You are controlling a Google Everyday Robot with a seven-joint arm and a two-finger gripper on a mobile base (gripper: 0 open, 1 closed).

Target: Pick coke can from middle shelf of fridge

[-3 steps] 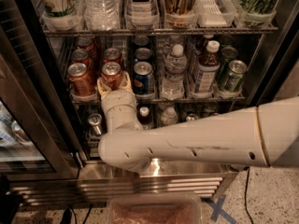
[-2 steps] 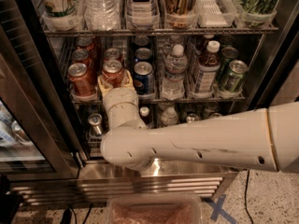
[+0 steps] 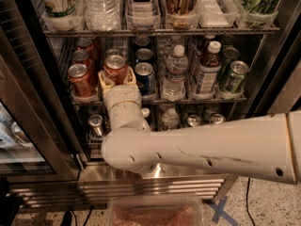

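The coke can [image 3: 115,66], bright red with a silver top, is held just off the front of the middle shelf [image 3: 202,99] of the fridge [image 3: 35,102], in the second lane from the left. My gripper [image 3: 116,80] reaches in from below. Its pale fingers [image 3: 102,83] sit on either side of the can's lower body and are shut on it. My cream wrist and arm [image 3: 197,145] cross the lower part of the view and hide the can's base and part of the bottom shelf.
Darker brownish-red cans [image 3: 81,78] stand just left of the coke can and a blue Pepsi can [image 3: 145,76] just right. Water bottles [image 3: 176,72] and green cans [image 3: 235,75] fill the right lanes. The rack of tall bottles [image 3: 141,29] runs above. The ribbed steel base [image 3: 94,185] lies below.
The gripper has moved up a little, lifting the coke can with it. The can has shifted slightly up and right, while its neighbours have stayed still.
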